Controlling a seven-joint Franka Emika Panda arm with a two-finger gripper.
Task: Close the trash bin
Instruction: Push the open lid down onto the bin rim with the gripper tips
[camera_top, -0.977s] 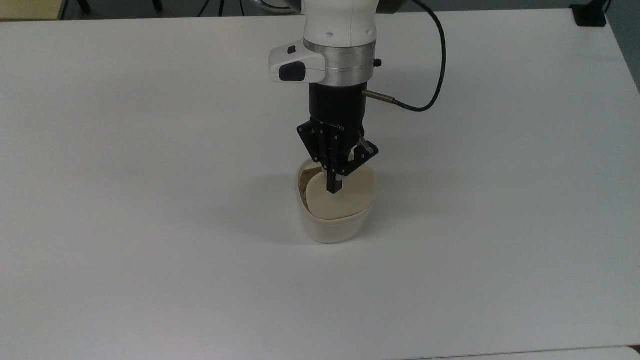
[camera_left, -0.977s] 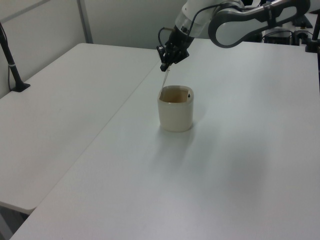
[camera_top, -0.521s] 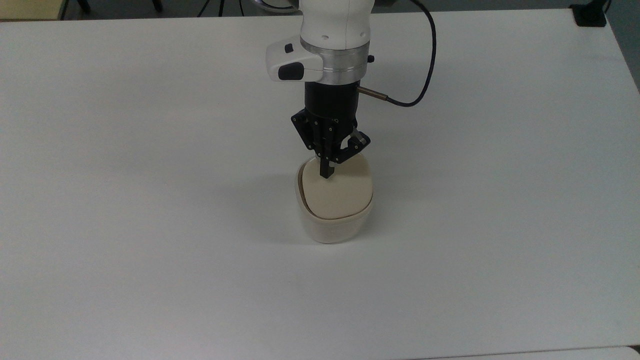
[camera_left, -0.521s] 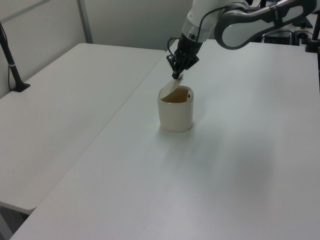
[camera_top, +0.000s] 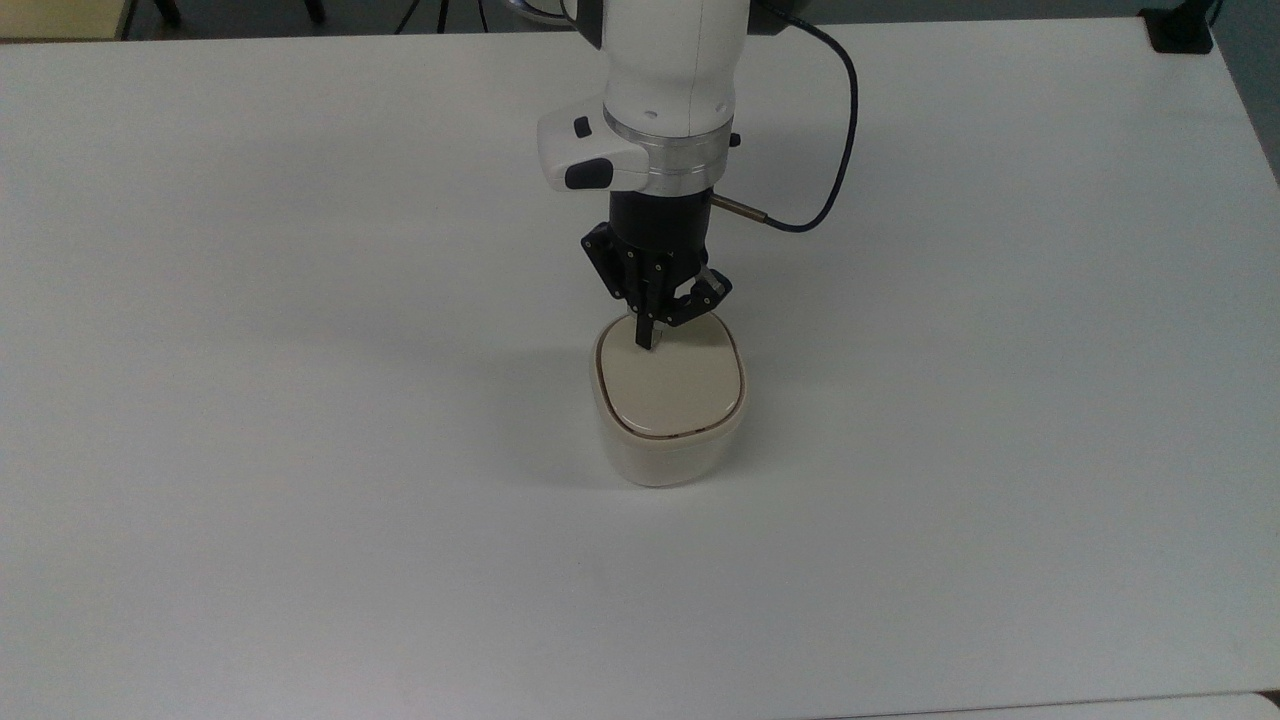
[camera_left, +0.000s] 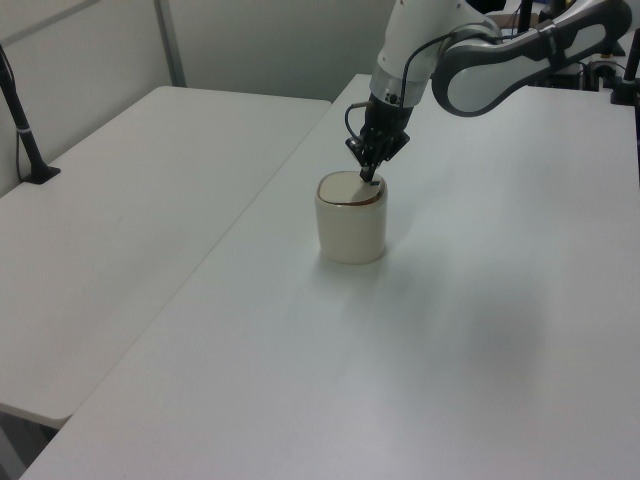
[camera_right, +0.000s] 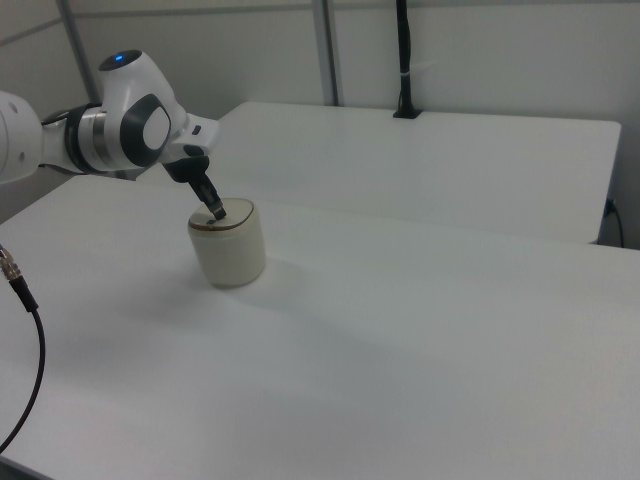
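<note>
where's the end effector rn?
The end effector is at the far edge of the trash bin lid, near the table's middle in the top view.

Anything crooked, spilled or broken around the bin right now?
Nothing stands out. The trash bin stands upright on the table, its lid lying flat inside the rim, with the gripper at the lid's far edge.
</note>
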